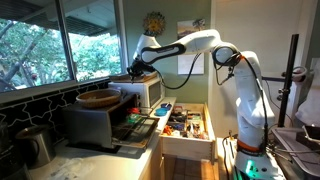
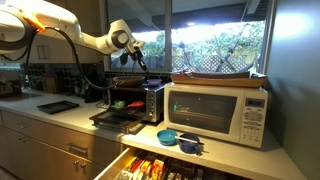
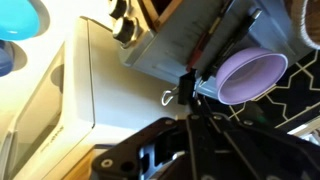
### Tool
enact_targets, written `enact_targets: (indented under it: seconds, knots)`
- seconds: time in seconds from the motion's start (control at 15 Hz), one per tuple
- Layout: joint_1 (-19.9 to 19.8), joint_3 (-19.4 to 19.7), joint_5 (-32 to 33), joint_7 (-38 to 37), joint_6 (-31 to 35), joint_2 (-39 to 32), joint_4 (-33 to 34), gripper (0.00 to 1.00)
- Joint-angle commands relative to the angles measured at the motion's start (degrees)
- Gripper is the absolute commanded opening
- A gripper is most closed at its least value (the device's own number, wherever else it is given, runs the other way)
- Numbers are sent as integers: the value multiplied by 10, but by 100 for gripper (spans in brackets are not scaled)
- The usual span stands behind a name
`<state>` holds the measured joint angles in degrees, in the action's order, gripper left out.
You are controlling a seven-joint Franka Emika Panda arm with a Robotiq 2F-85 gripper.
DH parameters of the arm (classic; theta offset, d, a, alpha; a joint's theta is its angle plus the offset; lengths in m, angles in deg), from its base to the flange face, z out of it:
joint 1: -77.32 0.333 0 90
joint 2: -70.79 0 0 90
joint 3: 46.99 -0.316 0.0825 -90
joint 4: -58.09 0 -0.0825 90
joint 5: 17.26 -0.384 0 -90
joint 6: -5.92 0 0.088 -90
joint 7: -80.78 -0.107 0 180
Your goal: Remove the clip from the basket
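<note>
Above and just right of the basket on the toaster oven, the end effector seems pinched shut on the small clip, held clear of the rim.

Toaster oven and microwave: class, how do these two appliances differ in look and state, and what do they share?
The toaster oven is dark; the microwave is white. The toaster oven's door hangs open; the microwave's door is shut. The toaster oven carries a round basket; the microwave carries a flat tray. Both stand on the kitchen counter.
</note>
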<state>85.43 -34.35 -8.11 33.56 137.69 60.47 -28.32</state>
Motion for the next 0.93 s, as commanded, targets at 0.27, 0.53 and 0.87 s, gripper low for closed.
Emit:
enact_targets:
  seconds: [0.27, 0.53, 0.87]
  knots:
    - [-39, -27, 42, -79, -36, -16, -11, 1]
    - [-46, -30, 33, -128, 8, -50, -6, 1]
    - [-42, -28, 37, -156, 52, -68, 16, 1]
